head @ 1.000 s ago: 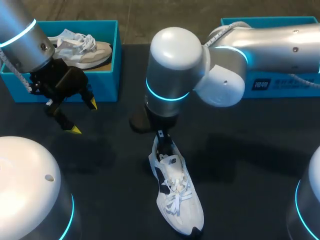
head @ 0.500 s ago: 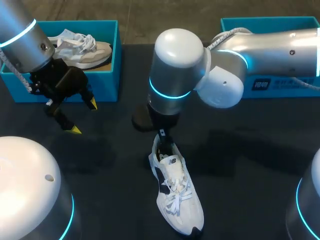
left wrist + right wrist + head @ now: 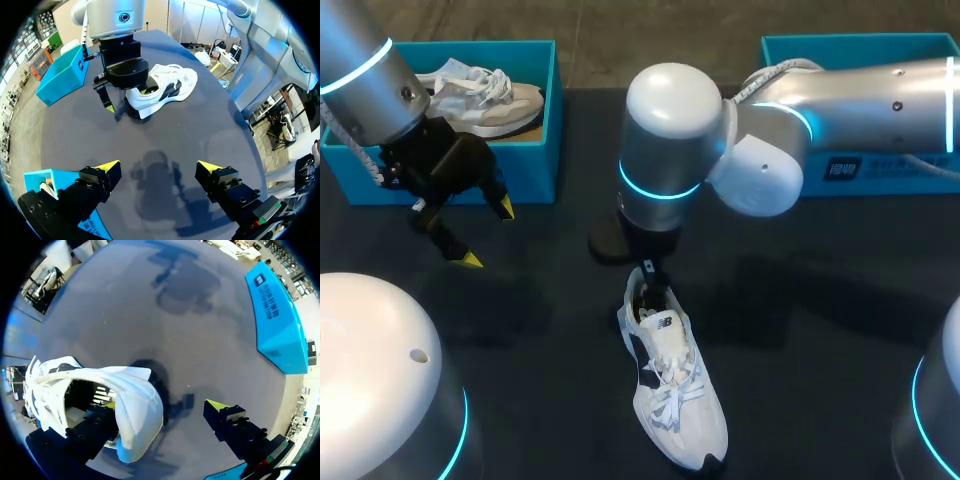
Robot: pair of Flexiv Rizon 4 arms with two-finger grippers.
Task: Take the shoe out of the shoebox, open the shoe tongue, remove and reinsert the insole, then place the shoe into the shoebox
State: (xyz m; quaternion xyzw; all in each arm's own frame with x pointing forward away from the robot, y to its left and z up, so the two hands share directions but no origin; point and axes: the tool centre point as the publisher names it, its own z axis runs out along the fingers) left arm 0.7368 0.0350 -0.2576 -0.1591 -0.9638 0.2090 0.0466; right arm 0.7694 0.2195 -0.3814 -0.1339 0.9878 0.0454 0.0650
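A white shoe [image 3: 675, 400] with a dark side panel lies on the black table, heel toward the back. My right gripper [image 3: 653, 283] hangs over its heel. In the right wrist view the right gripper [image 3: 162, 407] is open and straddles the heel wall [image 3: 135, 405]: one finger is inside the shoe, the other stands outside, clear of it. My left gripper [image 3: 488, 233] is open and empty in front of the blue shoebox [image 3: 535, 150]. The left gripper [image 3: 159, 167] faces the shoe [image 3: 170, 82] from a distance.
A second pale shoe [image 3: 485, 95] lies in the blue shoebox at the back left. Another blue box [image 3: 880, 170] stands at the back right, behind my right arm. Bare black tabletop [image 3: 540, 330] lies between my left gripper and the shoe.
My right arm has shifted slightly to the right and a little nearer over the shoe's heel. The left arm and the shoe have not moved.
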